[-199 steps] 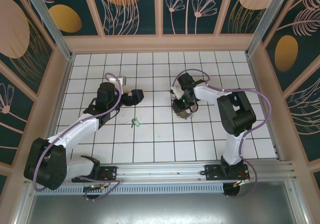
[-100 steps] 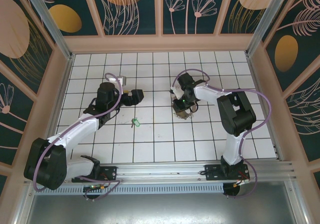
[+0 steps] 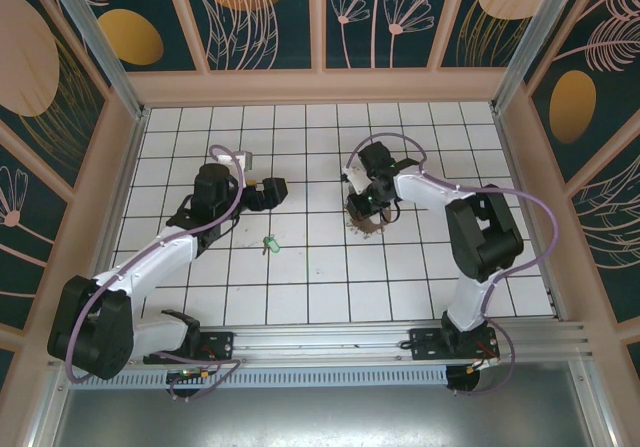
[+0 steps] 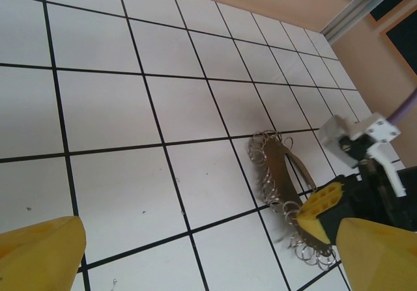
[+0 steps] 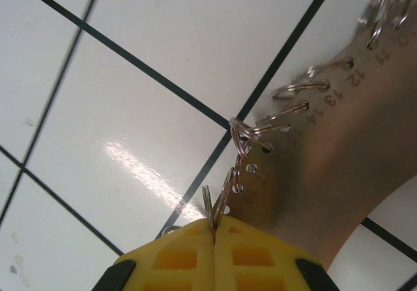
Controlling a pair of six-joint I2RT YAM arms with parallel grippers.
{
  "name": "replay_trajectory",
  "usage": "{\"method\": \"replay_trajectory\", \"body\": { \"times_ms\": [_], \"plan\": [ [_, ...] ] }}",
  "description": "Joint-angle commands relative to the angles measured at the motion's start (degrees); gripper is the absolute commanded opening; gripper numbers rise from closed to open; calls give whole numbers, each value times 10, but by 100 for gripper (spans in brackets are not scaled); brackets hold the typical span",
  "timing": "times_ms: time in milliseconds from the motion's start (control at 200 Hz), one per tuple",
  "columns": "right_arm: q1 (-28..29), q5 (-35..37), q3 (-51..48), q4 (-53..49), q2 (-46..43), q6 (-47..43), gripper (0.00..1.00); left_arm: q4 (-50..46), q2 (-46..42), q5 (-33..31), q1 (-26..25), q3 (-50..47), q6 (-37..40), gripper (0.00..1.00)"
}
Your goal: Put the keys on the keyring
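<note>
Keys (image 3: 269, 244) lie on the tiled floor (image 3: 330, 277), left of and well apart from the keyring (image 3: 366, 223). Right gripper (image 5: 214, 229) is closed on one of its wire rings (image 5: 225, 196). Left gripper (image 3: 274, 193) stands open, far of the keys. Right wrist view resolves stamped numbers (image 5: 335, 97) along the band, unreadable from above.

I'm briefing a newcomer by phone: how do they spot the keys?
On the white tiled floor, look beside the left arm. The keys lie alone, nearer its base than the left gripper: tiny, with a bright green head, unlike the brownish keyring at the right gripper.
</note>
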Motion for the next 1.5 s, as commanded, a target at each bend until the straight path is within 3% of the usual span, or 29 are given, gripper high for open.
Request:
{"method": "replay_trajectory", "body": {
  "times_ms": [0, 561, 761, 981, 1496],
  "plan": [
    [4, -15, -14, 25, -48, -17, 0, -12, -16, -2, -2, 18, 12, 98],
    [14, -64, -128, 188, -219, -35, 0, -38, -32, 25, -3, 45, 44, 96],
    [14, -123, -197, 277, -294, -35, 0, -25, -40, 62, -3, 42, 57, 86],
    [14, -198, -233, 322, -338, -52, 0, 14, -44, 155, -3, 44, 56, 77],
    [17, -294, -225, 403, -421, -11, 0, 43, -116, 381, -8, 93, 79, 36]
  ]
}}
